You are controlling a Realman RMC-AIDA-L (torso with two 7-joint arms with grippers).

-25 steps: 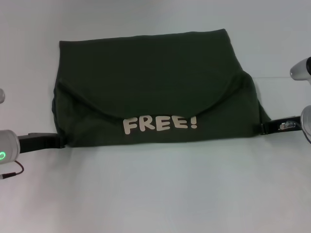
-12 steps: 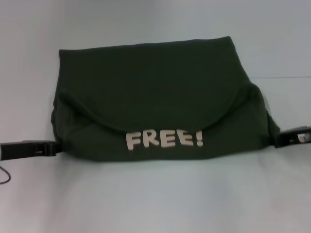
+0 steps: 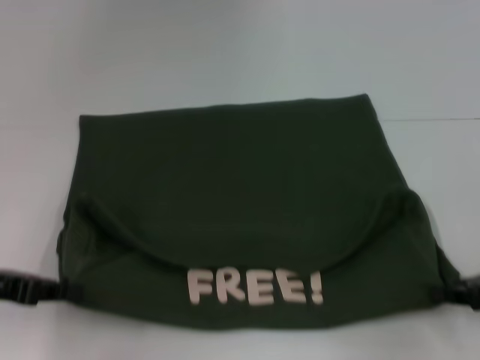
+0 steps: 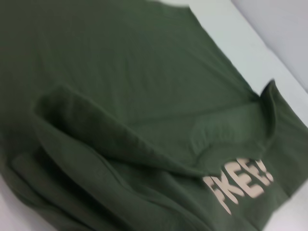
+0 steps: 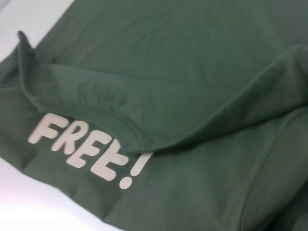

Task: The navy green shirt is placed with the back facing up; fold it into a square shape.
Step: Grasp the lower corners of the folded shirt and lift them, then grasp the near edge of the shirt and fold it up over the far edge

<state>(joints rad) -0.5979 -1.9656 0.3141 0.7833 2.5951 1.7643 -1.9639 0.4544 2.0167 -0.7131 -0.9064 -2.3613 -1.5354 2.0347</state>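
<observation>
- I see the navy green shirt (image 3: 240, 217) lying partly folded on the pale worktop (image 3: 225, 52), which shows bare on its far side and along the near edge.
- Its near part is turned back over the rest, so the cream "FREE!" lettering (image 3: 255, 287) faces up close to the shirt's near edge.
- A curved fold edge arcs just beyond the lettering, from the shirt's left side to its right side; beyond that the cloth is plain and flat.
- Left pincer (image 3: 64, 289): at the shirt's near left corner, a dark finger running out to the left along the worktop. Its tips meet the cloth, and I read it as pinching that corner.
- Right pincer (image 3: 442, 294): at the shirt's near right corner, only a small dark part showing. It also looks clamped on the cloth edge.
- Left wrist view: the shirt (image 4: 120, 96) fills the view, with raised, rolled folds and part of the lettering (image 4: 240, 185); no fingers are visible.
- Right wrist view: the shirt (image 5: 192, 72) again, with the lettering (image 5: 86, 147) beside the folded edge; the worktop (image 5: 29, 202) shows past the hem.
</observation>
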